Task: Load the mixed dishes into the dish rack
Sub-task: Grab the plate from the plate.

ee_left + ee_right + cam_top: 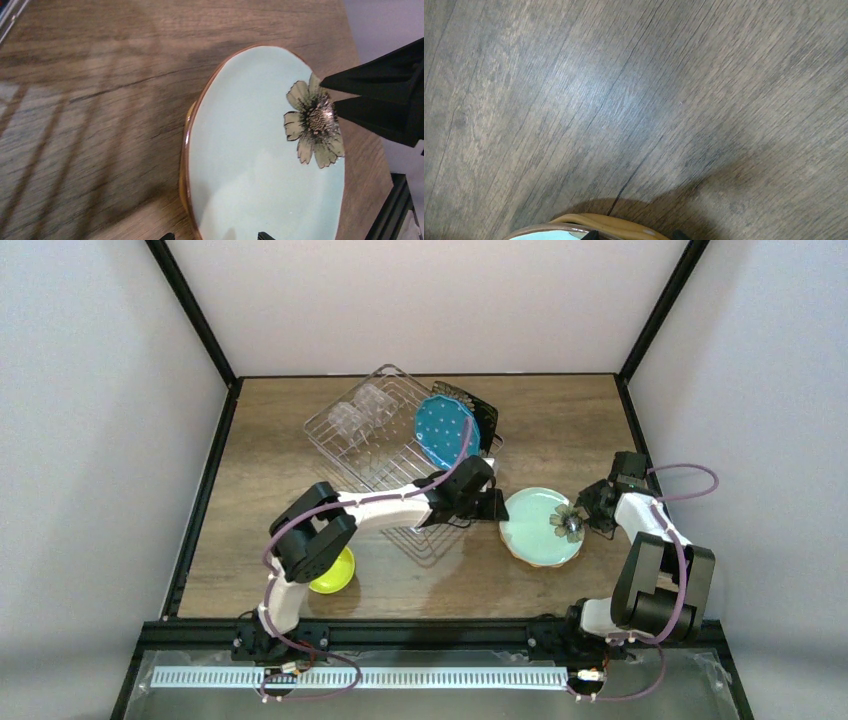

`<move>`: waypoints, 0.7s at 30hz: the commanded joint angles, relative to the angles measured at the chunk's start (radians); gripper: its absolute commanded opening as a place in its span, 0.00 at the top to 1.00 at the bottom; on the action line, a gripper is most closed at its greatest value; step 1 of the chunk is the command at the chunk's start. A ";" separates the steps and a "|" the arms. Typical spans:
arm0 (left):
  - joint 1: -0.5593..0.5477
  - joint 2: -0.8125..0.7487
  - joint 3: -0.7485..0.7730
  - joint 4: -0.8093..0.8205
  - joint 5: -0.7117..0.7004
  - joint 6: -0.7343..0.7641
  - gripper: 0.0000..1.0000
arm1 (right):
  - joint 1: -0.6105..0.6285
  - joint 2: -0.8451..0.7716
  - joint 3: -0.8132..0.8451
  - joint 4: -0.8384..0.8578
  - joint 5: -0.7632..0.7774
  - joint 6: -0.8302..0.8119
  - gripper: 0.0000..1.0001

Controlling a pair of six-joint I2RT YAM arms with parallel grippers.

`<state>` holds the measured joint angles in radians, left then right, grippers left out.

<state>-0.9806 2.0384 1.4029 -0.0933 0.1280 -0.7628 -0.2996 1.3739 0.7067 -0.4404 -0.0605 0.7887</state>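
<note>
The dish rack (392, 448) stands in the middle of the desk (560, 420). The round mint flower plate (535, 530) lies flat on the desk just right of the rack's near corner. An orange rim (614, 224) peeks from under the plate; I cannot tell whether it is a second plate.

The left pincer (497, 506) sits between the rack and the mint plate, at the plate edge nearer the rack. In its wrist view the two tips stand wide apart at the bottom edge (215, 237), with the near rim of the plate (250, 165) between them. It grips nothing.

The right pincer (583, 512) is at the plate edge farther from the rack, by the painted flower. Its fingers are spread (330, 95) over the rim and clamp nothing; I cannot tell whether they touch the plate.

In the rack, a teal dotted plate (445, 430) stands on edge at the right end. A black square floral plate (484, 412) stands behind it, and a clear glass (350, 417) is at the left end with another beside it. The small yellow-green bowl (337, 575) is on the desk near the rack's left near side, partly under the left arm.
</note>
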 commanded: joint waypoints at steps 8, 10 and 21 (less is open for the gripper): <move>0.002 0.020 -0.042 0.045 -0.008 -0.052 0.05 | -0.006 0.019 -0.003 0.001 -0.029 -0.028 0.18; 0.002 0.029 -0.041 0.070 0.001 -0.062 0.05 | -0.005 0.018 -0.001 -0.002 -0.030 -0.034 0.17; -0.011 0.086 -0.044 0.145 0.041 -0.104 0.05 | -0.006 0.016 -0.004 -0.006 -0.035 -0.051 0.17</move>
<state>-0.9825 2.0888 1.3754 0.0090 0.1600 -0.8505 -0.3016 1.3743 0.7067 -0.4381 -0.0746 0.7490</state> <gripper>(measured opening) 0.952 0.825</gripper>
